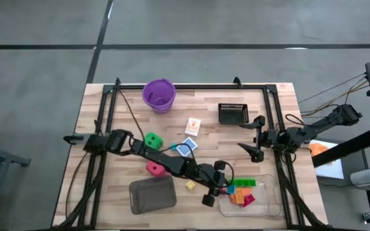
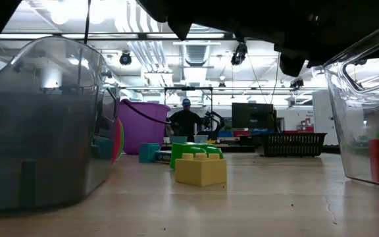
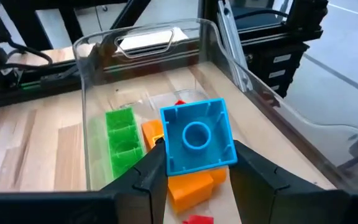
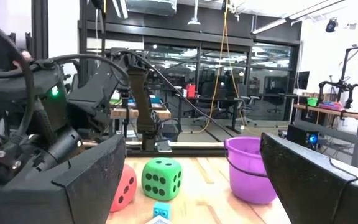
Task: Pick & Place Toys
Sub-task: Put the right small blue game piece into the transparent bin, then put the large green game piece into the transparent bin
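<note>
Wooden worktop (image 1: 108,128) seen from above w/ two dark robot arms. Left gripper (image 3: 194,171) hangs over the clear tray (image 1: 272,205) at the near right; its jaws are closed on a blue brick (image 3: 196,137). Inside the tray: green brick (image 3: 122,140), orange brick (image 3: 191,183), plus a red piece. Yellow brick (image 1: 190,185) lies on the worktop betw. grey tray (image 1: 151,195) & clear tray. Green die (image 1: 152,140) & red die (image 1: 154,169) sit beside the left arm. Right gripper (image 1: 257,138) waits near the black basket (image 1: 232,113), jaws wide, holding nothing.

A brick (image 3: 196,137) sits between the left gripper's (image 3: 194,171) jaws above a tray (image 3: 272,99) holding more bricks (image 3: 122,140) at the worktop's (image 1: 108,192) near right corner.
</note>
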`<control>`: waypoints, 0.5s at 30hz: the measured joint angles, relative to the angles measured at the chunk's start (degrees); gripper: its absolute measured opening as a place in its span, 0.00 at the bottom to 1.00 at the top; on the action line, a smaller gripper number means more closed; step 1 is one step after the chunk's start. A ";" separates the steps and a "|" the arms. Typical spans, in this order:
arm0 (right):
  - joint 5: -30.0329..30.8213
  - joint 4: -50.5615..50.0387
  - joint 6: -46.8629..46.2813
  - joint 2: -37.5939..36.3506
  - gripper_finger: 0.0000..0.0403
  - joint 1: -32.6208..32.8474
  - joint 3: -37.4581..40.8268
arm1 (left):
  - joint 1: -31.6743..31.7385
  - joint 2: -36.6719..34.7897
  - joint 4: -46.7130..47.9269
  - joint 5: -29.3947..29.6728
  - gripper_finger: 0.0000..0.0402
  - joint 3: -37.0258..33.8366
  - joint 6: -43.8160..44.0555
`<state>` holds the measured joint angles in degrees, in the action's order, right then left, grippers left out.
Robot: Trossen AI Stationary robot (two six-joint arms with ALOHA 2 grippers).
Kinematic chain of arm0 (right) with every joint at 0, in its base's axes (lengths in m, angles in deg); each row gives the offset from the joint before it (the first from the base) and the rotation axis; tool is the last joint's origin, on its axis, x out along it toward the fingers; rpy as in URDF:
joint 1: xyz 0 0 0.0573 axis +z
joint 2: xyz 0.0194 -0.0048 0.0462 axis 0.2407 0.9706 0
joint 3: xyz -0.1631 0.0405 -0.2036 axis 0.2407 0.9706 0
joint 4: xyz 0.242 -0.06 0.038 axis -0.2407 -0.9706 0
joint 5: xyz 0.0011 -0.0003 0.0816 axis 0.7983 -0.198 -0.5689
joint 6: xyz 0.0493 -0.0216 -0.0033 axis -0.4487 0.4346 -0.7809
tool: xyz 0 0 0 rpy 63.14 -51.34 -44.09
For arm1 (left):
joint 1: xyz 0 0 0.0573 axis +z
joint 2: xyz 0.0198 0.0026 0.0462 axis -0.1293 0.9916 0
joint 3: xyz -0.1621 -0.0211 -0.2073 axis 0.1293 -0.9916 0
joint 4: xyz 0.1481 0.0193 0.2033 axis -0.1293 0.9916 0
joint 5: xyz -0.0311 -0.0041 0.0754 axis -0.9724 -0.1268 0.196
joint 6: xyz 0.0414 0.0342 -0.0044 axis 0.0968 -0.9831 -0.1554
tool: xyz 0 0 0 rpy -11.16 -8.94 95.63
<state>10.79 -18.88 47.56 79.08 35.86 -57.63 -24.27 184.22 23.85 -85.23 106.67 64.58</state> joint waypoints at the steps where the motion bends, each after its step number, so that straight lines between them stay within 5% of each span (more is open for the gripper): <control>1: 0.00 0.00 0.00 0.00 0.90 0.00 0.00 | 0.01 -0.11 0.01 -0.01 0.36 -0.09 -0.01; 9: 0.00 -0.07 -0.02 0.00 0.90 0.00 0.00 | 0.04 -0.31 1.29 -0.19 0.78 -0.16 -0.01; 15: 0.00 -0.24 -0.11 0.00 0.90 0.00 0.00 | 0.07 -1.21 2.91 0.03 0.90 -0.23 -0.35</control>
<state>10.79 -19.12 47.45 79.08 35.86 -57.63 -24.20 183.01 26.76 -85.20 106.44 64.23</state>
